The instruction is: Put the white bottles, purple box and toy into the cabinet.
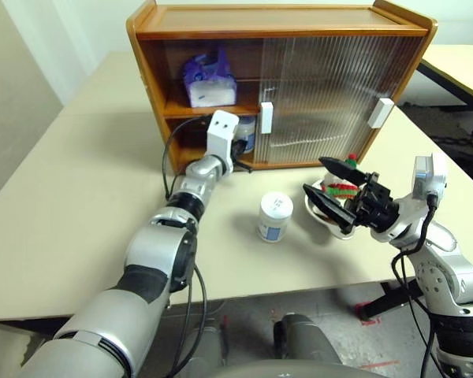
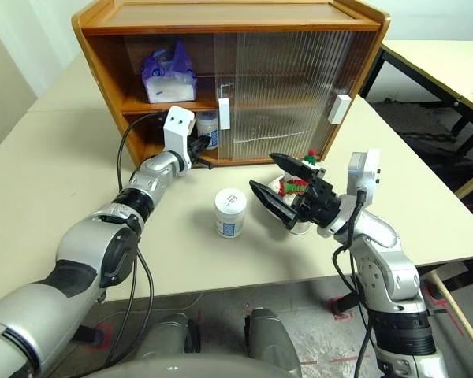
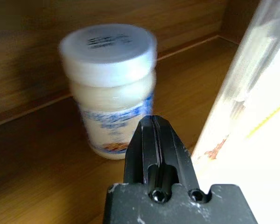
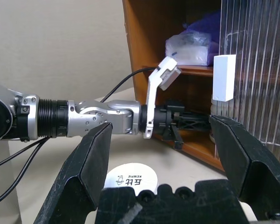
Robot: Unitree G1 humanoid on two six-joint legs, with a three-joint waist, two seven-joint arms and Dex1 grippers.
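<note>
Left tool (image 3: 154, 135): closed, empty, beside bottle (image 3: 113, 88) on cabinet (image 1: 284, 31) floor.
Right tool (image 4: 165, 154): open, empty, above bench (image 1: 79, 197).
Right wrist view: second bottle lid (image 4: 130, 176).

Robot test room or lab, large plain cream tabletop (image 1: 79, 197) on black metal legs, second matching cream table (image 1: 457, 67) behind, bare white walls, red tape marks on grey floor (image 2: 465, 319) (staged, not domestic)

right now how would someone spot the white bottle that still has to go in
Start at the wooden cabinet, then look at the bare table before it. The white bottle stands upright there, beside the white bowl; its twin already sits inside.
</note>
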